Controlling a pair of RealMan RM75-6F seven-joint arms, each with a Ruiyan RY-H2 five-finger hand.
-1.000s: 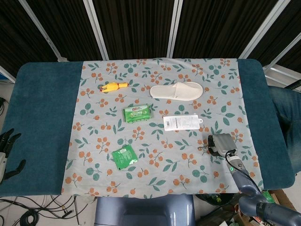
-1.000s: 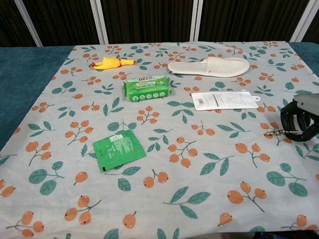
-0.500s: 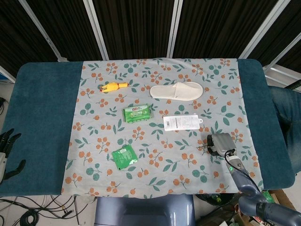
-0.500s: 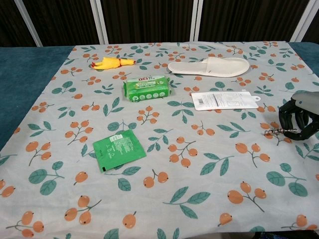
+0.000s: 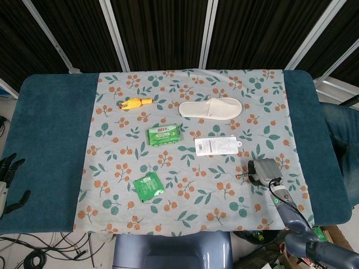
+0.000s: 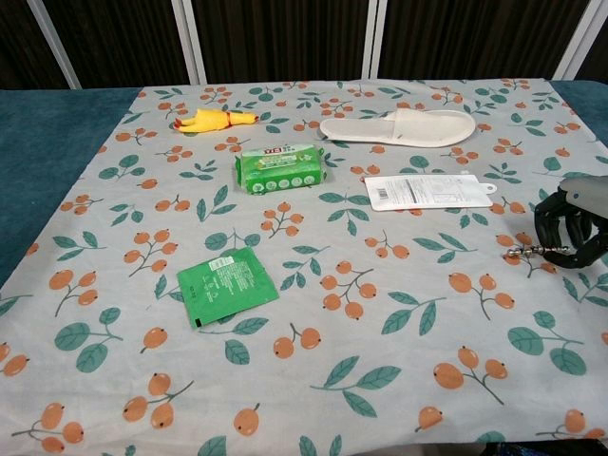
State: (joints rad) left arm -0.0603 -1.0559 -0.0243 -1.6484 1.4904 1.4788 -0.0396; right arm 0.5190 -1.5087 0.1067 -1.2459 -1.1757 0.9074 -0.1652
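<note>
My right hand [image 5: 263, 171] [image 6: 570, 226] hovers low over the right side of the floral cloth [image 5: 190, 185], fingers curled in. A thin metal bit [image 6: 524, 252] pokes out by its fingertips; nothing else shows in its grasp. The nearest thing to it is a white card packet [image 5: 216, 145] [image 6: 426, 190], up and to its left. My left hand [image 5: 8, 180] hangs off the table's left edge with its fingers spread, holding nothing; only the head view shows it.
On the cloth lie a white slipper [image 5: 211, 109], a yellow rubber chicken [image 5: 134, 103], a green wipes pack [image 5: 164, 135] and a flat green sachet [image 5: 147, 186]. Bare blue table [image 5: 50, 129] flanks the cloth on both sides.
The right hand wavers a few pixels in place. Everything on the cloth lies where it was.
</note>
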